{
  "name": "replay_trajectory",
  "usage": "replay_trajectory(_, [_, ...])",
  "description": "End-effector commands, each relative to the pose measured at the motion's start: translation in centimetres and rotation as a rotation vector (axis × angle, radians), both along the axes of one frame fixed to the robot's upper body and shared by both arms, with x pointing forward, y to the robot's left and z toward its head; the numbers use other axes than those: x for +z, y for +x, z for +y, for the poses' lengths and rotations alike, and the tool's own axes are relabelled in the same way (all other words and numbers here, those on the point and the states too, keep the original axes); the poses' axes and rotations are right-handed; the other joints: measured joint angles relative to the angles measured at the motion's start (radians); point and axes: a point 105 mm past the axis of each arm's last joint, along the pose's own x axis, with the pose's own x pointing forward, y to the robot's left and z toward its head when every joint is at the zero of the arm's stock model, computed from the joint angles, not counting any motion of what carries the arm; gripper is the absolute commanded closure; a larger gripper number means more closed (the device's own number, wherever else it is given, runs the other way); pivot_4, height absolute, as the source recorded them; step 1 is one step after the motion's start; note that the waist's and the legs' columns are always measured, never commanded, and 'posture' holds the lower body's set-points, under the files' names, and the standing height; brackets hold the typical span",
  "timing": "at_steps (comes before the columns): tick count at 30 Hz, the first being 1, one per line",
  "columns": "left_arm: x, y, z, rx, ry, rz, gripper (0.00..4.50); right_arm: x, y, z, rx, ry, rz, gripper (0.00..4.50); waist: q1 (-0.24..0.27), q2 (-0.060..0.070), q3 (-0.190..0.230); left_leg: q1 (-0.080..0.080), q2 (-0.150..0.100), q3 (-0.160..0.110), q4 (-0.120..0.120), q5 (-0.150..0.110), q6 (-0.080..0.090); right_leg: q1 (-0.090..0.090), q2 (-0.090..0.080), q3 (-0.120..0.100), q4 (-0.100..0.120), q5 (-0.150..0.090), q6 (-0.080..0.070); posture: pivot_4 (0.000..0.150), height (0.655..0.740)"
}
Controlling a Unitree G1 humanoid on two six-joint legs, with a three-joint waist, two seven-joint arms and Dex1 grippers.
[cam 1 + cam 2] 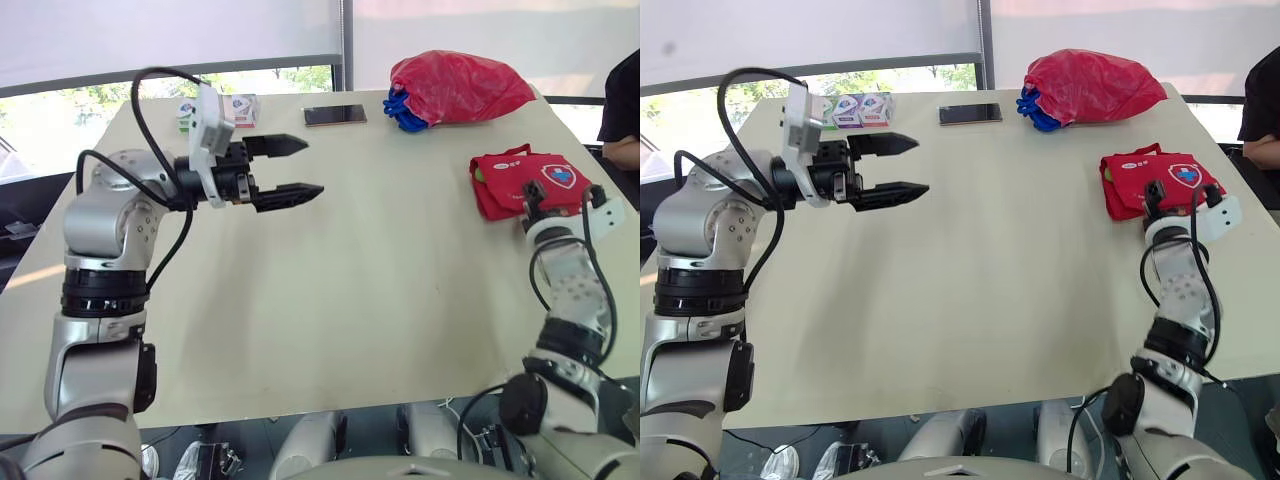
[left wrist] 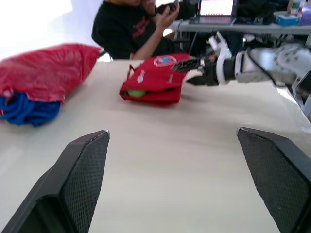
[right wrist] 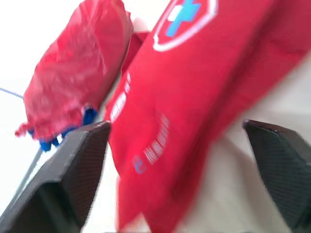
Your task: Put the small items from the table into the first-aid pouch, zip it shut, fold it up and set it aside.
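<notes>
The risk we judge nearest sits at the right claw (image 2: 181, 74). Its two fingers are spread wide with the red first-aid pouch (image 1: 524, 181) lying between them, and they grip nothing. If they close on only the top layer of fabric, the pouch could slide or flop open, and the green item (image 2: 136, 93) peeking from the edge farthest from that claw could slip out. The pouch also lies near the table (image 1: 330, 300) edge on that claw's outer side, so a push instead of a pinch could nudge it toward the drop.

The left claw (image 1: 312, 166) is empty, its fingers well apart. The small boxes (image 1: 854, 110) sit behind and beside its wrist. If they belong in the pouch, the arm has to swing back for them, and its looping cable could brush them. A phone (image 1: 334, 115) lies just beyond this claw's fingertips, and a red plastic bag (image 1: 455, 85) lies farther out.

The left arm is raised with its elbow bent, forearm level above the table, fingers pointing across toward the pouch. The right forearm reaches up from the near edge, wrist low, claw at the pouch's near side. A person (image 1: 625, 110) sits beyond the pouch.
</notes>
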Motion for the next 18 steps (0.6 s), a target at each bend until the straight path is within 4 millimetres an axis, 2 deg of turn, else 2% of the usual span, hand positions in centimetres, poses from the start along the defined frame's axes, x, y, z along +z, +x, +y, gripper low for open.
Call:
replay_trajectory(1, [-0.4, -0.7, 0.2, 0.013, 0.055, -0.055, 0.00, 2.6, -2.2, 1.9, 0.188, -0.217, -0.071, 0.05, 0.001, 0.000, 0.000, 0.000, 0.000, 0.000, 0.000, 0.000, 0.000, 0.000, 0.000, 0.000, 0.000, 0.000, 0.000, 0.150, 0.7400])
replay_trajectory(3, [-1.5, -0.9, 0.4, 0.046, 0.047, -0.049, 0.00, 2.5, -4.0, 3.3, 0.354, -0.479, -0.063, 0.05, 0.002, 0.001, 0.000, 0.000, 0.000, 0.002, 0.000, 0.000, 0.000, -0.001, 0.000, 0.002, 0.000, 0.000, 0.000, 0.150, 0.7400])
replay_trajectory(5, [-2.4, -1.1, 0.7, 0.084, 0.027, -0.020, 0.00, 2.0, -5.7, 4.4, 0.499, -0.670, -0.063, 0.05, 0.004, 0.000, 0.000, 0.001, 0.000, 0.005, 0.000, -0.001, 0.001, -0.001, 0.000, 0.004, 0.000, 0.000, 0.001, 0.150, 0.7400])
replay_trajectory(8, [-5.3, -2.2, 2.4, 0.180, 0.025, 0.061, 0.00, 2.3, -9.3, 6.4, 0.747, -0.851, -0.205, 0.05, 0.002, -0.001, -0.001, 0.001, 0.001, 0.005, -0.001, -0.001, 0.001, 0.000, 0.001, 0.004, -0.001, 0.000, 0.001, 0.150, 0.7400])
replay_trajectory(10, [-6.6, -2.9, 3.0, 0.215, 0.044, 0.083, 0.00, 2.0, -10.8, 6.7, 0.845, -0.908, -0.248, 0.05, 0.001, -0.003, -0.001, 0.002, 0.002, 0.005, -0.003, -0.001, 0.002, 0.000, 0.001, 0.006, -0.002, 0.000, 0.001, 0.150, 0.7400])
replay_trajectory(13, [-10.0, -4.7, 4.4, 0.304, 0.082, 0.173, 0.00, 1.8, -12.2, 5.1, 0.901, -0.976, -0.277, 0.05, 0.008, -0.003, -0.001, 0.003, 0.002, 0.006, -0.001, -0.002, 0.003, 0.001, 0.002, 0.007, -0.002, 0.001, 0.002, 0.150, 0.7400])
replay_trajectory(15, [-11.1, -5.7, 4.5, 0.317, 0.036, 0.210, 0.00, 1.5, -12.5, 3.6, 0.927, -1.034, -0.262, 0.05, 0.029, -0.005, 0.000, 0.004, 0.002, 0.008, -0.001, -0.003, 0.004, 0.003, 0.001, 0.008, -0.003, 0.001, 0.002, 0.150, 0.7400])
replay_trajectory(18, [-12.6, -6.7, 4.8, 0.335, 0.081, 0.187, 0.00, 1.1, -12.8, 2.3, 0.952, -1.047, -0.259, 0.05, 0.042, -0.005, 0.000, 0.004, 0.002, 0.008, 0.000, -0.003, 0.004, 0.003, 0.000, 0.007, -0.004, 0.001, 0.002, 0.150, 0.7400])
